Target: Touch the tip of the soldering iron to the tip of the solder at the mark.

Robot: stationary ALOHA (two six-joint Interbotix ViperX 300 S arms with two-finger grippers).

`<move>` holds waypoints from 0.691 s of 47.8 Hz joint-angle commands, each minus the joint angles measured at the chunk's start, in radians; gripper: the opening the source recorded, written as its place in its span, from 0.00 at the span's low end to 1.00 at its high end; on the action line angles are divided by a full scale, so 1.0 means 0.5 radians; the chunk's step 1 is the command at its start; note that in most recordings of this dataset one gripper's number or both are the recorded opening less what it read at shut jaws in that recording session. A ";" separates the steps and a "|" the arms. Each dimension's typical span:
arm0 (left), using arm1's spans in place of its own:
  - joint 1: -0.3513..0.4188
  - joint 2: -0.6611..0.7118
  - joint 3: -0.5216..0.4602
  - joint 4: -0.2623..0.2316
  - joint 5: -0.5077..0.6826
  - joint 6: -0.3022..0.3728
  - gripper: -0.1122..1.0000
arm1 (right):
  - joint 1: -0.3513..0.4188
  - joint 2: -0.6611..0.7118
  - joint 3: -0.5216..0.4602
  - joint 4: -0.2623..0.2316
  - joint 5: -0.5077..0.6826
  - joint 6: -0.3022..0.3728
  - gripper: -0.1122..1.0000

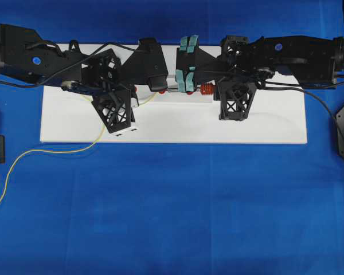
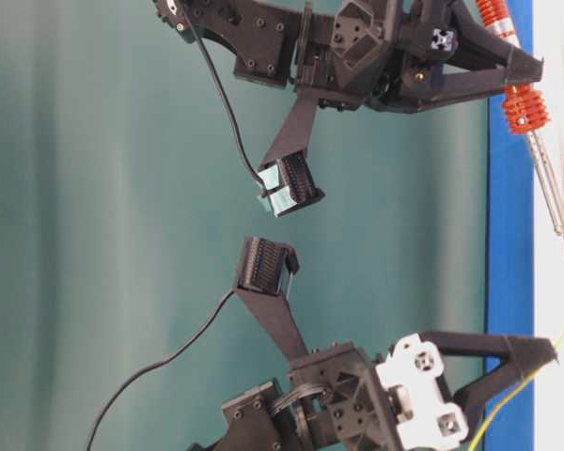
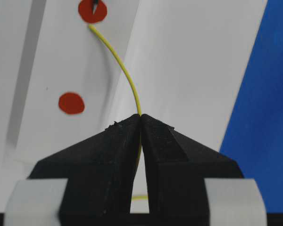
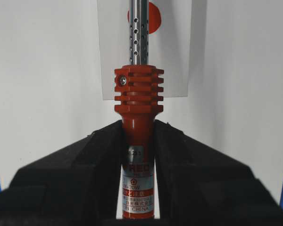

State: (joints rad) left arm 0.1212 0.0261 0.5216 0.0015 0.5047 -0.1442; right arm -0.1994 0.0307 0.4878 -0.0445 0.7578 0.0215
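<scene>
while both tips sit close at the far red mark [image 3: 92, 11], contact isn't confirmed: in the left wrist view the tip of the soldering iron [image 3: 94, 6] rests on that dot and the tip of the solder [image 3: 90, 27] ends just at its lower edge, with what looks like a small gap between them.

left gripper [image 3: 141, 117] is fully closed, pinching the solder [image 3: 125, 73] right at its fingertips; the free length arcs up to the mark. right gripper [image 4: 137, 141] is clamped on the red-orange handle of the soldering iron [image 4: 137, 101], shaft pointing away over the white board [image 1: 264, 123].

risks as i read them:
- the solder is thin and already bowed. push it forward and it will likely buckle or swing sideways past the iron tip, not meet it.
- grip is only at the very tip of the left jaws, so the wire could slide or rotate under side load.
- a second red dot [image 3: 71, 103] lies nearer; drifting there meets the wrong mark.
- moving the iron risks dragging it off the dot; the table-level view shows the shaft low and close to the board.
- overhead view is blocked by both arms, so it's useless for checking contact.
</scene>
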 commanded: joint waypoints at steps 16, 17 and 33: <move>-0.003 -0.273 0.132 0.003 -0.015 -0.034 0.11 | 0.003 -0.028 -0.046 -0.009 -0.009 0.000 0.16; -0.003 -0.270 0.126 0.003 -0.015 -0.034 0.11 | 0.003 -0.031 -0.046 -0.009 -0.009 0.000 0.16; -0.003 -0.245 0.086 0.003 -0.052 -0.021 0.11 | -0.003 -0.215 0.061 -0.052 -0.006 0.031 0.16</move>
State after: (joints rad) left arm 0.1212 -0.0859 0.5860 0.0000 0.4863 -0.1565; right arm -0.1994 -0.0199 0.5123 -0.0629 0.7578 0.0337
